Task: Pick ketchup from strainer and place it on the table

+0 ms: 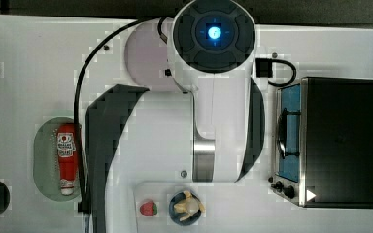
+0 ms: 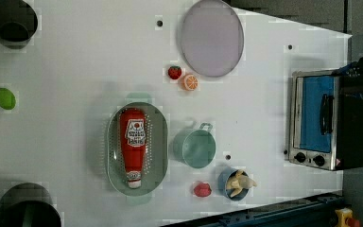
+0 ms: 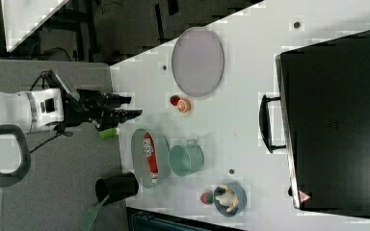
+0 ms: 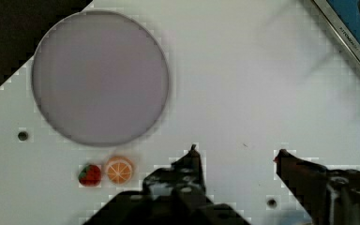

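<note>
The red ketchup (image 2: 133,144) bottle lies lengthwise in the pale green strainer (image 2: 158,146) on the white table (image 2: 75,71), its white cap toward the left view's bottom. The top view has the ketchup (image 1: 67,160) and strainer (image 1: 43,160) at its left, beside my arm. In the right view, my gripper (image 3: 132,107) hovers apart from the ketchup (image 3: 149,154) and strainer (image 3: 137,154), up and to the right view's left of them. My gripper (image 4: 236,154) is open in the wrist view, with bare table between its fingers.
A green cup (image 2: 196,147) stands right of the strainer in the left view. A grey-lilac plate (image 2: 211,38), a strawberry (image 2: 174,72) and an orange slice (image 2: 190,82) lie beyond. There is a toaster oven (image 2: 321,120) at the left view's right, and a blue bowl (image 2: 236,183) and another strawberry (image 2: 202,190) near the bottom.
</note>
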Available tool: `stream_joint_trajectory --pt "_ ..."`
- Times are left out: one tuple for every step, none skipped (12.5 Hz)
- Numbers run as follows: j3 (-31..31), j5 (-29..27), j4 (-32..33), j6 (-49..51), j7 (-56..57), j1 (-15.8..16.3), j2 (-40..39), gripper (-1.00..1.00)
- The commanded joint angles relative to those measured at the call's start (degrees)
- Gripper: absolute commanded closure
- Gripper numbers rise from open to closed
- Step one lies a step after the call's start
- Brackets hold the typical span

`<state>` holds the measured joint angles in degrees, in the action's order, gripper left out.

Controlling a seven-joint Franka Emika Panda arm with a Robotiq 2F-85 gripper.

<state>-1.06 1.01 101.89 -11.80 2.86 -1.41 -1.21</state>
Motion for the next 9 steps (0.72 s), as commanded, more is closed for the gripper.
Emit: stream_joint_trajectory --pt "-4.38 -2.66 6.68 10.35 -2.99 -5.11 15.52 -0.58" --pt "-5.16 -2.66 6.67 10.35 -3.00 -4.88 15.36 -0.80" --pt "-6.22 -2.66 6.67 10.35 -3.00 -4.66 15.16 -0.99" --pt "-7.51 -2.66 6.68 10.35 -3.00 -4.40 14.90 -1.00" --pt "-9.03 -2.66 6.68 10.35 -3.00 -4.14 14.62 -1.00" --pt "-10.77 -2.67 6.68 10.34 -3.00 -3.90 14.28 -1.00" --pt "-12.69 -2.66 6.68 10.25 -3.05 -3.62 13.86 -1.00" --pt "-14.72 -2.67 6.68 10.11 -3.09 -3.44 13.38 -1.00" --pt "-16.87 -2.66 6.68 9.60 -3.27 -3.33 12.82 -1.00"
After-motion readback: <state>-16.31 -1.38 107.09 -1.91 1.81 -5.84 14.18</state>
